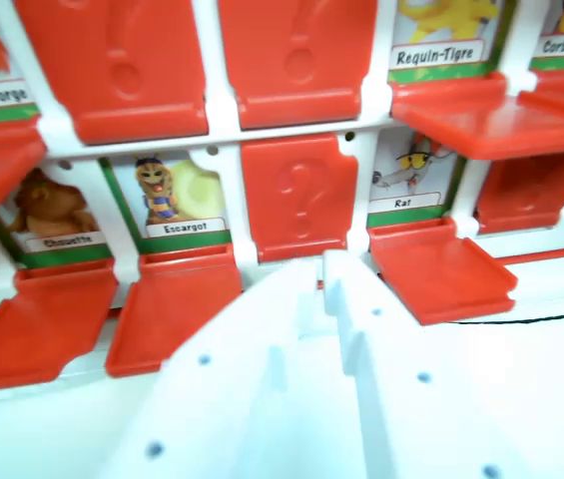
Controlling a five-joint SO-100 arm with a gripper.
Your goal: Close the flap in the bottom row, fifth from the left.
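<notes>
Wrist view: white gripper pressing up at the game board, near its bottom edge.

The gripper tip is touching the lower edge of a closed red flap showing a question mark, in the board's lowest visible row. Its jaws are sitting together, holding nothing. Flanking that flap, the Escargot card and Rat card are showing, their flaps lying open and flat toward the camera. Chouette card is standing further toward the wrist view's left.

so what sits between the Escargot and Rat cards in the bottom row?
In the wrist view, one closed red flap with a question mark sits between the Escargot card and the Rat card. The white hand points at its lower edge.
</notes>
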